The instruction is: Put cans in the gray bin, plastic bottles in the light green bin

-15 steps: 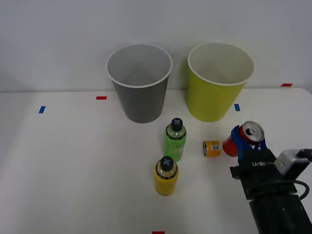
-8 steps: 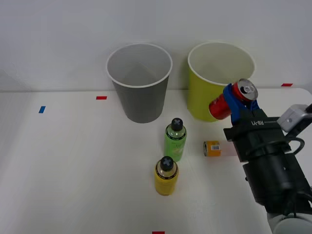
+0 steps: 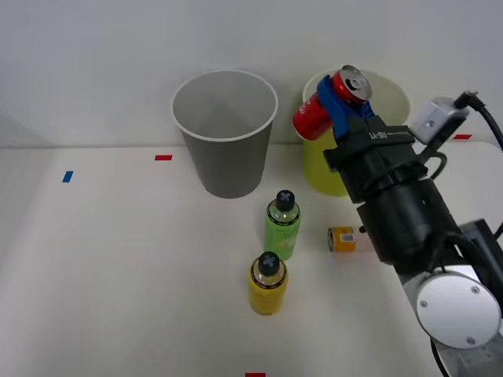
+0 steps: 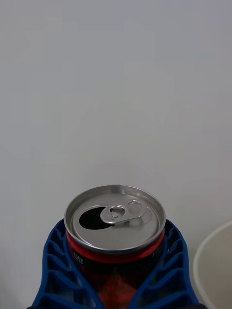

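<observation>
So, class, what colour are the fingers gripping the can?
Blue, ribbed fingers around the red can; clearest in the right wrist view.

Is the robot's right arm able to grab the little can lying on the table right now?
Probably not yet: its pincer is shut on the red can, high by the light green bin. The orange-ended can lies uncovered.
</observation>
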Tool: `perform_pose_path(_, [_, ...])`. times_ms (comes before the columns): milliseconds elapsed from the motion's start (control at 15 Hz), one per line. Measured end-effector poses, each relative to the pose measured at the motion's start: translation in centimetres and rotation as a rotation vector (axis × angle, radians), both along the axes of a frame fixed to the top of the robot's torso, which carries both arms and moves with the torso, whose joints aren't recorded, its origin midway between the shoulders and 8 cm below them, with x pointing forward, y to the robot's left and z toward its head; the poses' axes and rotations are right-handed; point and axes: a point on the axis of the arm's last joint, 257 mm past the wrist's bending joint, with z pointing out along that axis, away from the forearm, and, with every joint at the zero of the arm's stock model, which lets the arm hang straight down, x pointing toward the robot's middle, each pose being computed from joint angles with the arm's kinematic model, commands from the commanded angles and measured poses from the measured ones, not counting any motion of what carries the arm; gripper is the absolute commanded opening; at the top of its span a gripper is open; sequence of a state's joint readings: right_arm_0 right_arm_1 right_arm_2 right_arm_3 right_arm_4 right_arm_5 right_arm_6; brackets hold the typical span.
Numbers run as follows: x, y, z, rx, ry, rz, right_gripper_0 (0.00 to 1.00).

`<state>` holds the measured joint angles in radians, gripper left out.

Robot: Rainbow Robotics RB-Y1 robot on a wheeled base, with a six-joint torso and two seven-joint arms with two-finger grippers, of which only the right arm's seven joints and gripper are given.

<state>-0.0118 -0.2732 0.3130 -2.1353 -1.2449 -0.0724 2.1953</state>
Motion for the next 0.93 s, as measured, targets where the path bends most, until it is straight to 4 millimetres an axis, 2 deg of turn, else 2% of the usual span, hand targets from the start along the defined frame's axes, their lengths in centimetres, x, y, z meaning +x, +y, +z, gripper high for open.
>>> perform_pose_path(133, [2.9, 1.4, 0.1, -0.004, 0.001, 0.001, 0.0])
perform_pose_path(267, [5.3, 3.0, 1.5, -0.005, -0.013, 0.01, 0.0])
perform_pose_path(467, [7.6, 5.7, 3.3, -0.043, -0.021, 0.06, 0.0])
perform_pose_path(733, [10.2, 9.9, 3.0, -0.132, -0.006, 0.099, 0.0])
perform_pose_path(933, [11.7, 11.9, 1.9, -0.247, -0.02, 0.055, 0.0])
